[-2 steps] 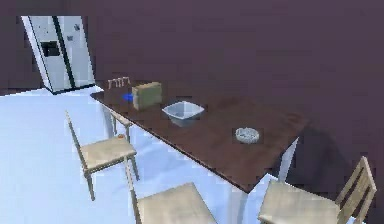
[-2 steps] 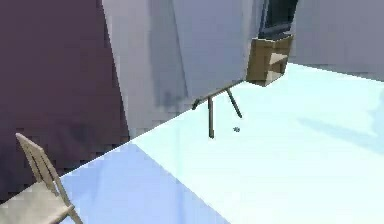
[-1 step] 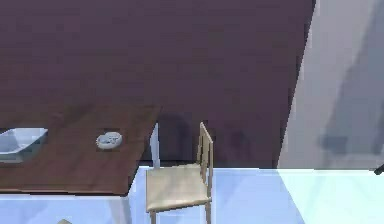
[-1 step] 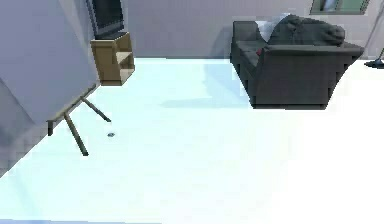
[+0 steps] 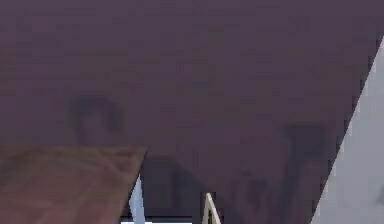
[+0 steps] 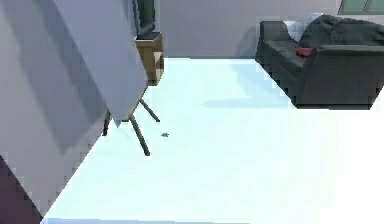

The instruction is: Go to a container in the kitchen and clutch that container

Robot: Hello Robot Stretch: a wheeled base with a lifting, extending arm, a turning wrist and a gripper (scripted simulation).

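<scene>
I'm parked nose-on to a dark purple-grey wall [image 5: 190,80], with a brown wooden surface [image 5: 60,185], perhaps a tabletop, at the forward view's lower left. Out to the arm side there is a pale glossy floor [image 6: 230,150], a big pale grey slanted panel [image 6: 95,50] on thin wooden legs [image 6: 140,125], and a small light-wood cabinet [image 6: 152,55] against the far wall. A dark upholstered sofa [image 6: 320,65] carries a small red item [image 6: 303,50] and a grey throw [image 6: 345,30]. This reads to me as a sitting room, not a kitchen, so I cannot tell where the container is; I judge it lies in another room.

I cannot tell what state the fingers are in.

On handling, I can only reason from the task wording. A kitchen container is most likely light, stiff-walled and smooth, so I'd expect it to slip or skate on the tabletop if nudged. It may be glass or ceramic, so I'd treat it as fragile. I'd plan to take it across the body, below the rim and near mid-height, not by a lid or lip, and approach level so it isn't tipped.
</scene>
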